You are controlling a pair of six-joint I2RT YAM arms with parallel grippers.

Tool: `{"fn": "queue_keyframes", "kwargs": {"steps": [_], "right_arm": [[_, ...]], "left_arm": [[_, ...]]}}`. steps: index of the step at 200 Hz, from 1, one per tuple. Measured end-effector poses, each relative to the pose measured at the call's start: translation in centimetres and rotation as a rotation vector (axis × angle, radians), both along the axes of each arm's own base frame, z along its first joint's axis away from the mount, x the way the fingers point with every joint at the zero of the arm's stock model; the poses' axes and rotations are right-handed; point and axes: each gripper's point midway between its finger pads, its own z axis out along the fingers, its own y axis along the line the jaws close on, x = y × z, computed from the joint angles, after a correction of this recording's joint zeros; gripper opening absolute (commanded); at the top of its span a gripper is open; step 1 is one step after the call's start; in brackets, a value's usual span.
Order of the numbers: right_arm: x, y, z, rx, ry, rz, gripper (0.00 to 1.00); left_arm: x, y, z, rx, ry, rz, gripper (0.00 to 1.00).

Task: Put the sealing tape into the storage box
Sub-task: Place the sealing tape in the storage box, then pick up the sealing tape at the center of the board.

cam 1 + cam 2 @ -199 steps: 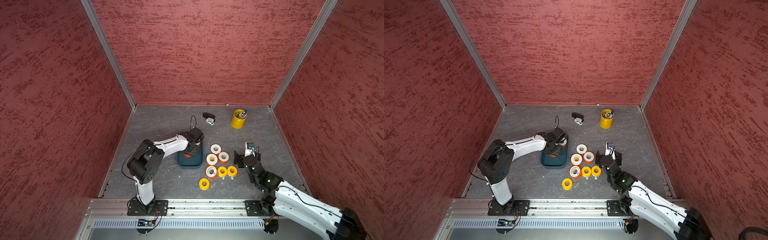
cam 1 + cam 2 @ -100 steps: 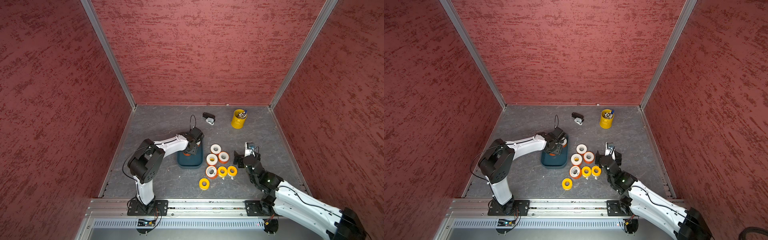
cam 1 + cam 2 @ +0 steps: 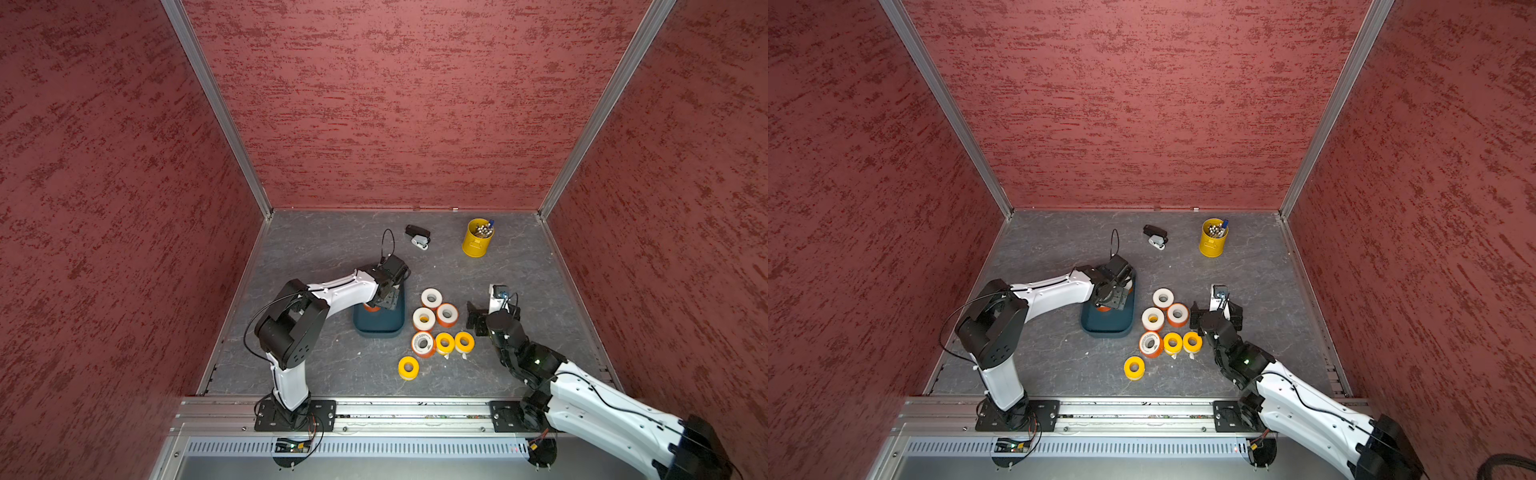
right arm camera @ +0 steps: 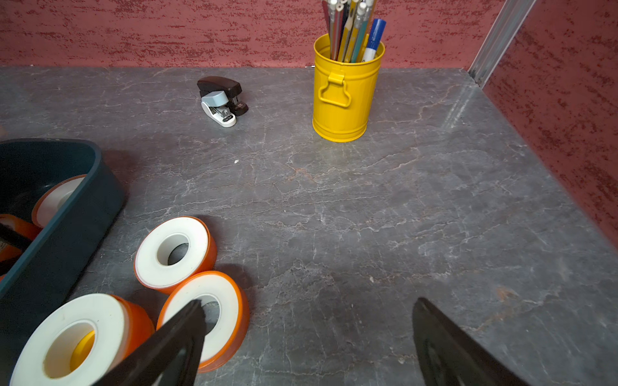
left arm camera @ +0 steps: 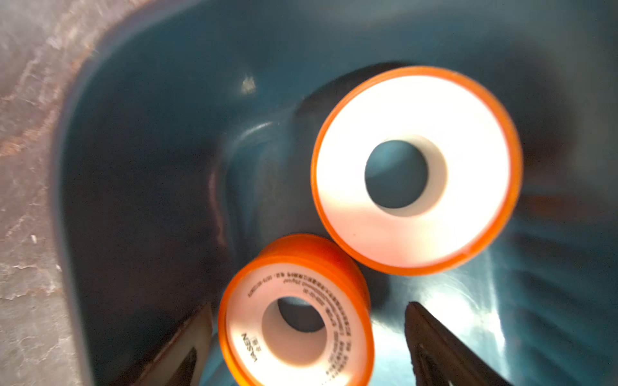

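Two in the box so far! The left claw (image 5: 307,305) hung over the box (image 5: 133,133), lower centre of both top views. Its jaws were spread wide, and an orange roll (image 5: 254,300) sat free between them with a gap on either side. A second orange roll (image 5: 468,173) lay close against it. Plenty was left: at least seven loose rolls (image 3: 444,343) showed on the table (image 3: 324,249), clustered just right of the box, with one yellow apart lower down. The right claw (image 4: 307,302) waited wide and empty beside that cluster. Against the earlier frames, hardly a change: the same rolls were out, and both arms were where they had been.
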Motion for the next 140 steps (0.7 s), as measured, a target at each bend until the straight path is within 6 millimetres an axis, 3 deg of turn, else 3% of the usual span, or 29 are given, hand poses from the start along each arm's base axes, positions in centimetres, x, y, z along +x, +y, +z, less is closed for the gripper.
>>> {"fn": "queue_keyframes", "kwargs": {"steps": [34,73,103,140], "right_arm": [[0.0,0.0,0.0,0.000,-0.001,0.001,0.98],[0.0,0.1,-0.1,-0.004,0.002,0.002,0.98],[0.0,0.2,-0.3,-0.011,0.010,0.013,0.98],[0.0,0.5,-0.8,-0.019,0.029,0.026,0.98]], "left_arm": [[-0.7,-1.0,2.6,-0.022,-0.045,-0.034,0.92],[-1.4,-1.4,8.1,-0.116,-0.153,-0.048,0.91],[-3.0,1.0,11.6,-0.188,-0.240,-0.008,0.91],[-6.2,5.5,11.7,-0.215,-0.292,0.067,0.91]]}}
